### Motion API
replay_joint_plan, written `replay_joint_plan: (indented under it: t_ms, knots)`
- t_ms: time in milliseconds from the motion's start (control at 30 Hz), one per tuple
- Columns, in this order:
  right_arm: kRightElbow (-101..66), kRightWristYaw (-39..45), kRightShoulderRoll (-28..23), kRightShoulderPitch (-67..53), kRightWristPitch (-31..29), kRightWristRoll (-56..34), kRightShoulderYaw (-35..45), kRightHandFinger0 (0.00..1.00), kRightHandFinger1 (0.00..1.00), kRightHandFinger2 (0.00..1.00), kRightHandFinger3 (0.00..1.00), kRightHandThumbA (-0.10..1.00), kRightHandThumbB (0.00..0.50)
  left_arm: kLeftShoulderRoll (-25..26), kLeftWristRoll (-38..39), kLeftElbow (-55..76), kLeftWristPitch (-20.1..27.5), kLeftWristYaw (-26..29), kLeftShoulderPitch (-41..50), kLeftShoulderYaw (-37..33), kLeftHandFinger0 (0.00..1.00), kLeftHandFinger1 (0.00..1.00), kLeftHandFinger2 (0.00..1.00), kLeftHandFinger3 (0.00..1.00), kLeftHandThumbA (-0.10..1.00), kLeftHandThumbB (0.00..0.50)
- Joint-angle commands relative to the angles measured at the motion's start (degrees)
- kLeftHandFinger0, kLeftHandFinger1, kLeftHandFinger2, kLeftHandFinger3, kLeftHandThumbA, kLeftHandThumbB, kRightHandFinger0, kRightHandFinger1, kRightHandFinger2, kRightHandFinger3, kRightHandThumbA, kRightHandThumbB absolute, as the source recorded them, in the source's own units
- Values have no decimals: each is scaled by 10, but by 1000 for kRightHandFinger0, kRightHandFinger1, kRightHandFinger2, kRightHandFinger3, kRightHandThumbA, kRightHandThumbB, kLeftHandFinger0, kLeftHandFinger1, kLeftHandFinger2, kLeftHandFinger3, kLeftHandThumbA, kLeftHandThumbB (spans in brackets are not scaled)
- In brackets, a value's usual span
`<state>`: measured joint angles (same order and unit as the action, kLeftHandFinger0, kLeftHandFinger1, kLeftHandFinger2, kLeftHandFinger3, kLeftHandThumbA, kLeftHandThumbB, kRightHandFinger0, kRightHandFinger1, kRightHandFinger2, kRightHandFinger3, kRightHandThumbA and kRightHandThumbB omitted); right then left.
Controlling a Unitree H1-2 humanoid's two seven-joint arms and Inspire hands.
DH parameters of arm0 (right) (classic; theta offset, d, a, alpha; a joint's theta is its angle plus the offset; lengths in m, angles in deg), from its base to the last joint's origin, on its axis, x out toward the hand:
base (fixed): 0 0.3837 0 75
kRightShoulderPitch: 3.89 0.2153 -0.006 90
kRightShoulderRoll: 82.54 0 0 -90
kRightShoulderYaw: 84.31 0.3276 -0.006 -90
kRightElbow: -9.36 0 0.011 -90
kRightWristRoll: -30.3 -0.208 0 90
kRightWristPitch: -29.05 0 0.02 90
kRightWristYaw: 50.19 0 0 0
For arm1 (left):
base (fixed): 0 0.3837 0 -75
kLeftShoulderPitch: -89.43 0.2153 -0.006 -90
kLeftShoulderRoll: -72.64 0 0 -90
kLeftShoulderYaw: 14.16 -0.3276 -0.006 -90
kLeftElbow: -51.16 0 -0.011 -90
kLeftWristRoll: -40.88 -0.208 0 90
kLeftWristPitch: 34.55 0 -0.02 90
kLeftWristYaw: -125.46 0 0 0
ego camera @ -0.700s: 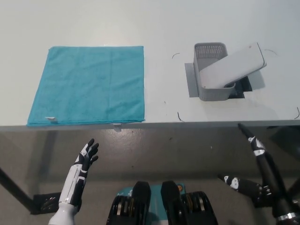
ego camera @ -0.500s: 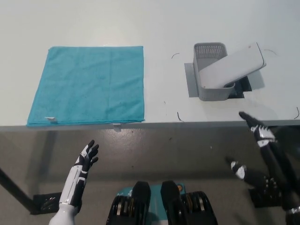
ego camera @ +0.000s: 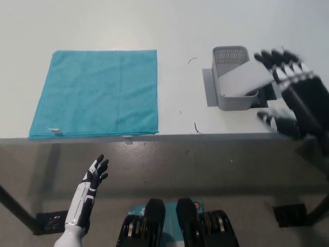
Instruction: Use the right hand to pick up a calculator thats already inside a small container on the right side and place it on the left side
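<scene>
Fingers point(ego camera: 280, 62) spread over calculator point(ego camera: 241, 81)

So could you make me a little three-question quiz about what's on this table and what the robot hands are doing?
1. True or false: the calculator lies flat on the teal cloth.
2. Which robot hand is up over the table? A) the white left hand B) the black right hand C) both
3. Fill in: the grey container stands to the ____ of the cloth, in the robot's own terms.

Key:
1. False. It leans in the container, one end sticking out over the rim.
2. B. Its fingers are spread beside the calculator's raised end; the left hand rests open below the table edge.
3. Right.
</scene>
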<state>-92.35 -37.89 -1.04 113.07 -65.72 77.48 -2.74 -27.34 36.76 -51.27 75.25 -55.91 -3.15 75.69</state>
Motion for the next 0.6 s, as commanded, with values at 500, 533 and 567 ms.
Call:
replay_joint_plan:
  t_ms: [500, 533, 567]
  knots:
    - [148, 113, -50, 148, 109, 165, -81, 1000, 1000, 1000, 1000, 1000, 459, 9, -1, 20, 58, -6, -3, -6, 1000, 1000, 1000, 1000, 1000, 0]
    - [150, 116, -53, 148, 108, 164, -83, 1000, 1000, 1000, 1000, 1000, 450, 9, -2, 21, 57, -5, -3, -6, 1000, 1000, 1000, 1000, 1000, 0]
    - [151, 118, -53, 150, 109, 166, -85, 1000, 1000, 1000, 1000, 1000, 456, 9, -2, 20, 58, -5, -3, -6, 1000, 1000, 1000, 1000, 1000, 0]
